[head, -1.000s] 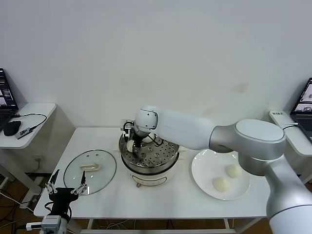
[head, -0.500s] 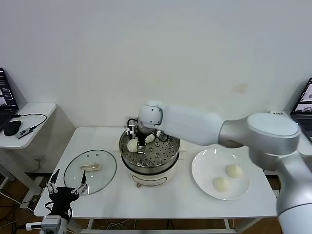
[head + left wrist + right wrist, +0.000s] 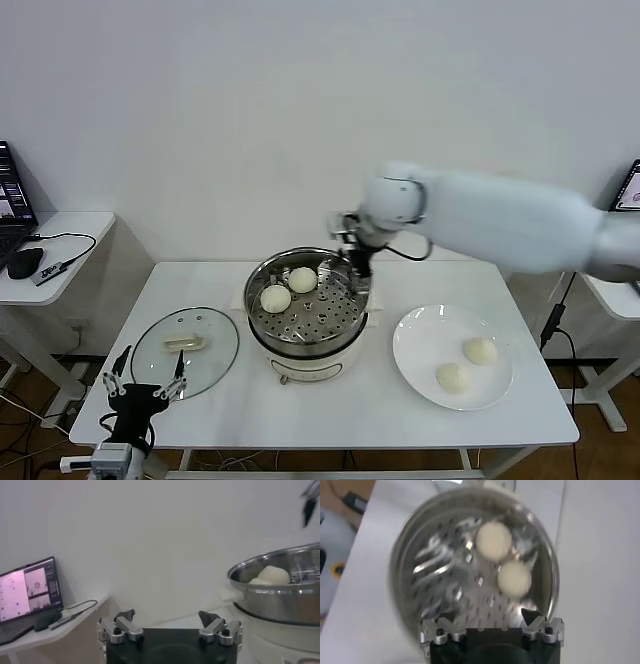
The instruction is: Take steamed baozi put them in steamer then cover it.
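Observation:
The steamer (image 3: 305, 347) stands mid-table, a shiny steel pot on a cream base. Two steamed baozi (image 3: 276, 298) (image 3: 302, 279) lie on its perforated tray, toward the left and back. Another two baozi (image 3: 480, 350) (image 3: 453, 377) rest on the white plate (image 3: 425, 335) to the right. My right gripper (image 3: 357, 262) hangs open and empty above the steamer's right rim. In the right wrist view that gripper (image 3: 487, 617) looks down on the steamer (image 3: 407, 555) and both buns (image 3: 493, 539) (image 3: 514, 578). My left gripper (image 3: 143, 385) is parked open at the table's front left corner.
The flat glass lid (image 3: 185, 345) lies on the table left of the steamer. A side table with a laptop (image 3: 27, 587) and cables stands further left. From the left wrist, the steamer (image 3: 280, 595) is seen side-on past my left gripper (image 3: 166, 616).
My right gripper opened and left a baozi in the steamer's left part, then rose and swung right to the steamer's right rim. The left arm has shifted slightly to the right.

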Action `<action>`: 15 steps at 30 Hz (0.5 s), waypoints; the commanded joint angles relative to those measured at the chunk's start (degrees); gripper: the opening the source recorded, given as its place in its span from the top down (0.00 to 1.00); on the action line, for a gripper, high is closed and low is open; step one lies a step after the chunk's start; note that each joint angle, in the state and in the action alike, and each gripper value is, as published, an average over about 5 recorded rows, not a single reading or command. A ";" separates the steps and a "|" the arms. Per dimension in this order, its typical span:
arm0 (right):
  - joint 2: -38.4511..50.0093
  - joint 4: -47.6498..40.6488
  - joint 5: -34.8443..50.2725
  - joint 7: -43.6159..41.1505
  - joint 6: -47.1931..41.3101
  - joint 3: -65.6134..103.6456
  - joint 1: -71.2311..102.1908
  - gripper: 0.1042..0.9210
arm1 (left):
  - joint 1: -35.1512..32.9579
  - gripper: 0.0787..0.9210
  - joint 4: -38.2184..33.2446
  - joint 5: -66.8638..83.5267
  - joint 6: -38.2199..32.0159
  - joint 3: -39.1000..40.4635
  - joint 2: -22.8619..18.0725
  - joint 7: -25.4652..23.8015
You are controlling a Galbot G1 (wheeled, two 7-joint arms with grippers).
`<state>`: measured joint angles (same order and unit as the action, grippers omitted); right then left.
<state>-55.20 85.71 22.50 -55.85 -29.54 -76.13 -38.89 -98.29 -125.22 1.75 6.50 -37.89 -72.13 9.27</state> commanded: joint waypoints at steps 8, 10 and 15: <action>29.94 13.80 -15.67 -4.48 8.35 -2.85 3.36 0.12 | -0.19 0.12 0.38 -0.95 -0.02 1.09 -0.32 0.05; 30.70 13.50 -17.50 -3.99 8.71 -1.53 6.80 0.12 | -0.19 0.12 0.55 -1.20 -0.03 1.29 -0.50 0.06; 31.80 11.73 -22.13 -2.81 9.60 4.95 18.58 0.12 | -0.34 0.12 0.81 -1.76 -0.05 1.52 -1.09 0.09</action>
<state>-31.97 95.38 9.36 -58.57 -22.60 -76.48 -33.32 -98.60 -124.51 0.17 6.48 -36.43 -73.12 9.35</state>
